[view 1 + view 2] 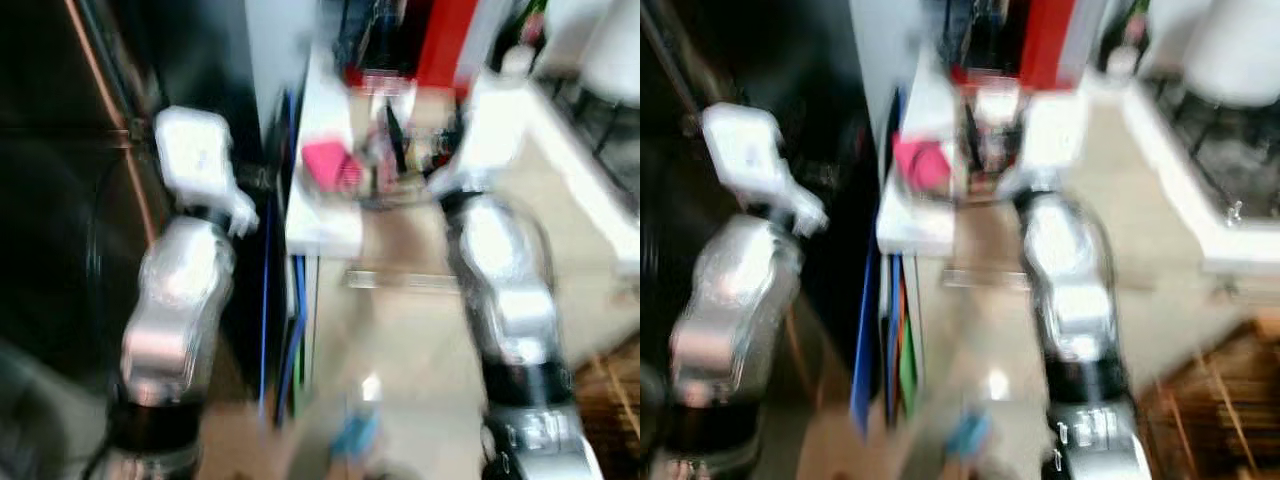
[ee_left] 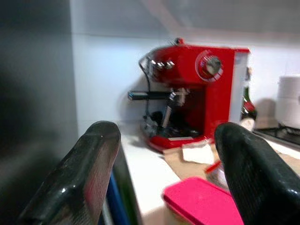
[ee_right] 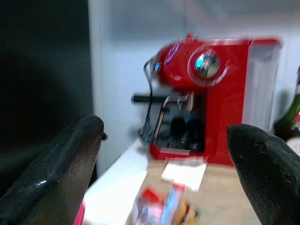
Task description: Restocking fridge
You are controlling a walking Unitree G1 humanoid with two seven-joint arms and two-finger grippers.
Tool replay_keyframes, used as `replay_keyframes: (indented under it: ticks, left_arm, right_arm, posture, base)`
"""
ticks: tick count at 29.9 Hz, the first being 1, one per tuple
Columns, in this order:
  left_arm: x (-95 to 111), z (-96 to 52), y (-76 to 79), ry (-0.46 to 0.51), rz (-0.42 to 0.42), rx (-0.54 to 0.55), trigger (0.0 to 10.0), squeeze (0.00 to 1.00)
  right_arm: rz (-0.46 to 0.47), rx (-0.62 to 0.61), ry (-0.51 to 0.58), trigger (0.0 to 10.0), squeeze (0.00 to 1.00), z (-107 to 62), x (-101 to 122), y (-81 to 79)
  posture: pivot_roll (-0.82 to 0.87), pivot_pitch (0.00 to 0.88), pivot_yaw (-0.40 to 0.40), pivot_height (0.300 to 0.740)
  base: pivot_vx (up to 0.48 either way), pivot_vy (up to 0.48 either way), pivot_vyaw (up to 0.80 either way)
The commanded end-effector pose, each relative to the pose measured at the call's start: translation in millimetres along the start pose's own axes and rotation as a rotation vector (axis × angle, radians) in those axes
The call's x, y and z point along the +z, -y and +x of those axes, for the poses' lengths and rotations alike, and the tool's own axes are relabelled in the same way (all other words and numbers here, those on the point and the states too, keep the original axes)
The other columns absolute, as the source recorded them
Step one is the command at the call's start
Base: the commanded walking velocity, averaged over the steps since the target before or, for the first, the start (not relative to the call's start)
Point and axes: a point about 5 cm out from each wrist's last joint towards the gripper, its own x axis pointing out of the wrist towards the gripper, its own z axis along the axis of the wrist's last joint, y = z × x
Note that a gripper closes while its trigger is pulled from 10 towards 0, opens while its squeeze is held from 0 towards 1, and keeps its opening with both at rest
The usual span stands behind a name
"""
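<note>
Looking along the wrists, I saw the left gripper (image 2: 164, 178) and the right gripper (image 3: 168, 173) both spread wide with nothing between their fingers, raised in front of a white counter (image 2: 145, 173). Nearest on that counter lay a pink-lidded container (image 2: 199, 199), with a colourful packet (image 3: 161, 208) and a white paper scrap (image 3: 183, 171) just beyond. Farthest back stood a red espresso machine (image 2: 197, 93); the dark fridge front (image 1: 60, 200) rose at my left, blurred.

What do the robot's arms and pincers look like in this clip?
Both arms are shiny silver with rounded segments and black bands near the base. The left arm ends in a white boxy wrist block; the right arm looks alike. Each pincer, left and right, has two long glossy black fingers.
</note>
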Motion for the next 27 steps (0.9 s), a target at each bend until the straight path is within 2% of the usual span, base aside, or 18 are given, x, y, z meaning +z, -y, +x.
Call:
replay_keyframes:
  ticks: [1, 5, 7, 9, 12, 16, 18, 27]
  left_arm:
    - [6.6, -1.9, -7.5, 0.027, 0.016, 0.032, 10.0, 0.0]
    - [6.1, -1.9, -7.1, 0.024, 0.001, 0.031, 10.0, 0.0]
    - [4.4, -1.6, -6.1, 0.015, -0.012, 0.029, 10.0, 0.0]
    - [3.2, -1.3, -5.6, 0.008, -0.014, 0.027, 10.0, 0.0]
    - [1.4, -0.1, -6.1, -0.006, -0.021, 0.031, 10.0, 0.0]
    - [1.2, 0.1, -6.4, -0.007, -0.022, 0.033, 10.0, 0.0]
    - [1.4, 0.4, -6.5, -0.008, -0.023, 0.035, 10.0, 0.0]
    - [0.4, -0.4, -8.3, -0.017, -0.01, 0.041, 10.0, 0.0]
  right_arm:
    - [0.035, 0.05, 0.07, 10.0, 0.0, -0.7, 20.8, -15.0]
    - [0.05, 0.071, 0.118, 10.0, 0.0, -2.6, 36.6, -18.5]
    - [0.069, 0.088, 0.087, 10.0, 0.0, -3.6, 36.3, -18.2]
    - [0.054, 0.066, 0.005, 10.0, 0.0, -3.3, 26.4, -12.7]
    - [0.049, -0.026, -0.191, 10.0, 0.0, -7.0, -7.6, 3.9]
    - [0.051, -0.012, -0.21, 10.0, 0.0, -8.5, -13.4, 1.2]
    - [0.09, 0.022, -0.252, 10.0, 0.0, -9.0, -23.2, -4.9]
    - [0.165, 0.105, -0.31, 10.0, 0.0, -2.3, -37.1, -18.1]
  posture:
    - [-0.01, 0.016, -0.008, 0.74]
    - [-0.02, 0.022, -0.007, 0.74]
    - [-0.02, 0.022, -0.007, 0.74]
    - [-0.03, 0.024, -0.007, 0.74]
    - [-0.02, 0.026, -0.007, 0.74]
    - [-0.02, 0.026, -0.007, 0.74]
    - [-0.02, 0.028, -0.005, 0.74]
    - [0.0, 0.03, -0.008, 0.74]
  base:
    - [0.0, 0.0, 0.0]
    - [0.0, 0.0, 0.0]
    - [0.0, 0.0, 0.0]
    - [0.0, 0.0, 0.0]
    - [0.0, 0.0, 0.0]
    - [0.0, 0.0, 0.0]
    - [0.0, 0.0, 0.0]
    - [0.0, 0.0, 0.0]
